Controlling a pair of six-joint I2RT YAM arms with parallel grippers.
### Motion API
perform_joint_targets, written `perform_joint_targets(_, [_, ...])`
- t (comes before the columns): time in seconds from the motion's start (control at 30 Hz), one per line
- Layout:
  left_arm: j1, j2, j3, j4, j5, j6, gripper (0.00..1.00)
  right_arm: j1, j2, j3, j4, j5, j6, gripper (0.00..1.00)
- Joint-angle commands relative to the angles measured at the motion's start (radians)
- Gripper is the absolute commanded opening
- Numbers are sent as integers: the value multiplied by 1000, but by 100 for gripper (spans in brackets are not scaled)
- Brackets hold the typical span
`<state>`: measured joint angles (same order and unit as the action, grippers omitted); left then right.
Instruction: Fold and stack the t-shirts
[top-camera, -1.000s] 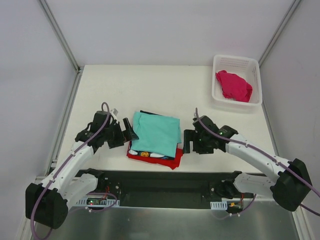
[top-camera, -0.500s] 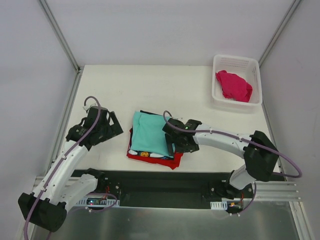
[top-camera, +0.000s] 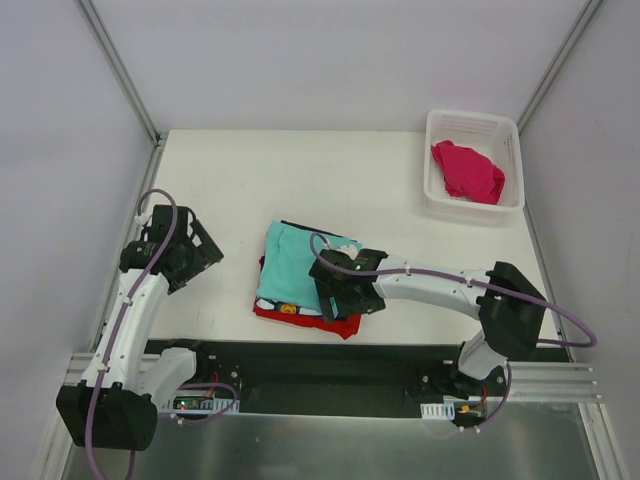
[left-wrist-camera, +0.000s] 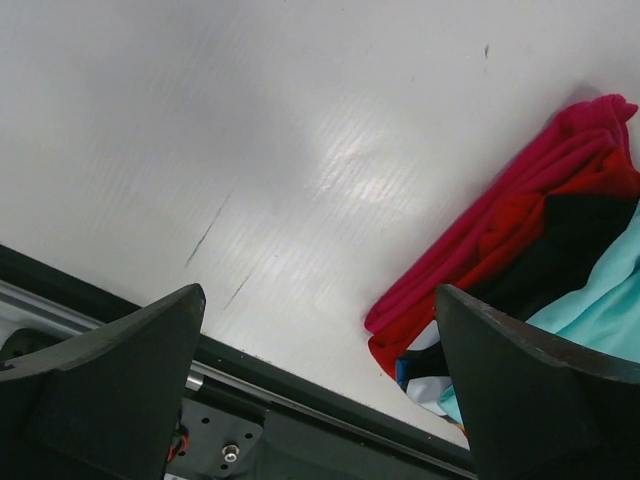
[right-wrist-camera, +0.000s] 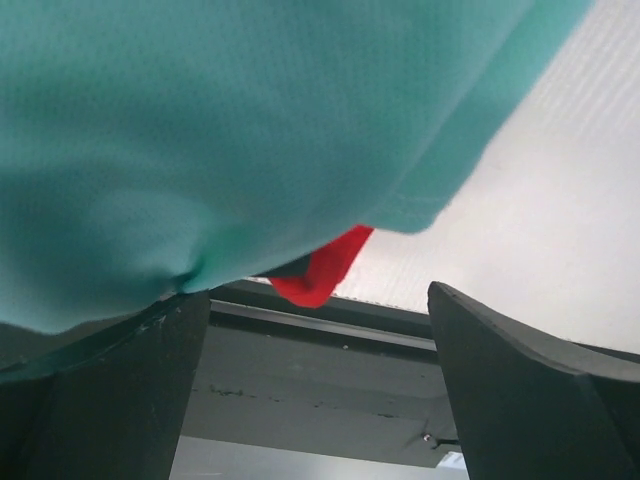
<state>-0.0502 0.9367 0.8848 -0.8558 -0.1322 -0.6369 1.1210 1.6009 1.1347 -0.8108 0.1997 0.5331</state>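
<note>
Sliding over the stack (top-camera: 300, 316) with fingers (right-wrist-camera: 520, 390) spread, the right gripper (top-camera: 337, 293) is probably straightening the mint-teal shirt (top-camera: 293, 262), while the left gripper (top-camera: 200, 252), also released, is retreating.

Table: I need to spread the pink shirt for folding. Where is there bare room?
Widest bare patch: the far side of the table, between the stack of shirts and the back edge, left of the basket. A smaller gap lies between the left gripper and the stack. Crowded at the stack, around the right gripper.
</note>
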Motion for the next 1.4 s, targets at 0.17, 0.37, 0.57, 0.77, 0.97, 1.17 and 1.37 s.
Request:
perform_joint_targets(0.17, [90, 25, 114, -107, -9, 45, 99, 52, 65, 22, 29, -31, 51, 95])
perform_joint_targets(0.37, [95, 22, 105, -109, 26, 42, 99, 128, 56, 152, -68, 7, 64, 95])
perform_joint_targets(0.57, [96, 25, 91, -107, 65, 43, 99, 174, 51, 293, -125, 15, 65, 96])
perform_joint_targets(0.77, [96, 21, 92, -107, 63, 46, 99, 120, 44, 399, -182, 83, -7, 96])
perform_joint_targets(0.97, [96, 22, 89, -98, 130, 55, 99, -28, 103, 373, -102, 32, -100, 95])
perform_joint_targets(1.17, [96, 22, 56, -69, 380, 141, 99, 0, 125, 344, -16, -132, -88, 94])
perform_joint_targets(1.37, [96, -9, 48, -95, 470, 198, 99, 144, 77, 353, -33, -134, 23, 95])
